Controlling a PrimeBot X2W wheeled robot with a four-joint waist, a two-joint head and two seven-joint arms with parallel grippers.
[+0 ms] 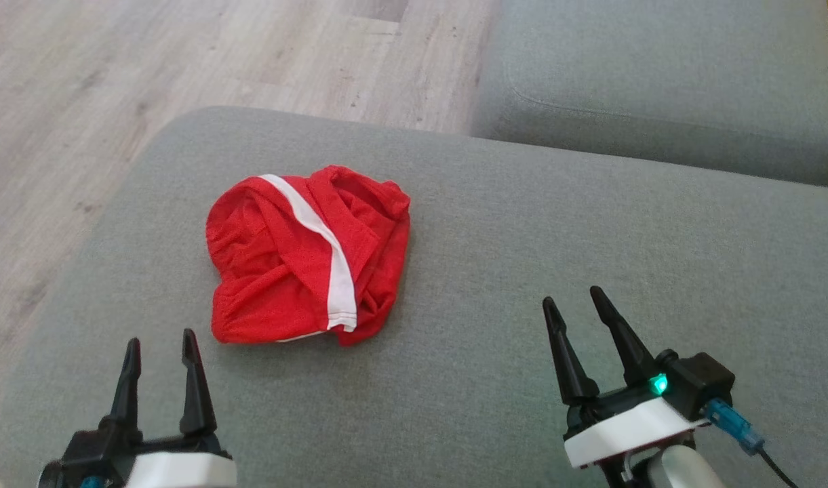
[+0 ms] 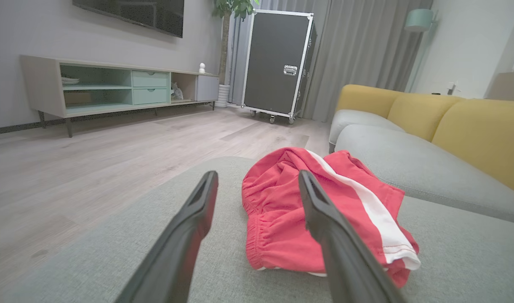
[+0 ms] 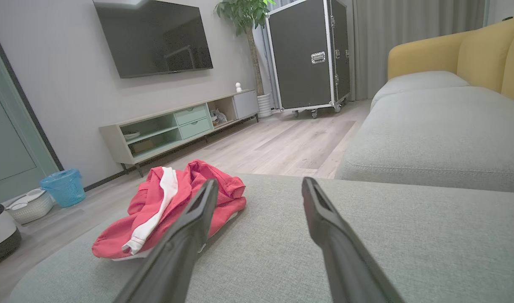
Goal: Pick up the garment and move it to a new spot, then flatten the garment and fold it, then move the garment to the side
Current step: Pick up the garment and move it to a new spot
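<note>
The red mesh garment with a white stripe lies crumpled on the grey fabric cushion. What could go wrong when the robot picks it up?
1. The red mesh garment is bunched in overlapping folds, so the open left gripper may pinch only one layer, and it could hang twisted and resist flattening.
2. It lies toward the rounded edge of the grey fabric cushion, beside the pale wooden floor; a dragging pull might slide it off.

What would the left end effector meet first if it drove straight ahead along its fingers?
Probably the red garment: the open left end effector points at its near edge on the grey cushion. It may only clip that edge; depth is hard to judge.
</note>
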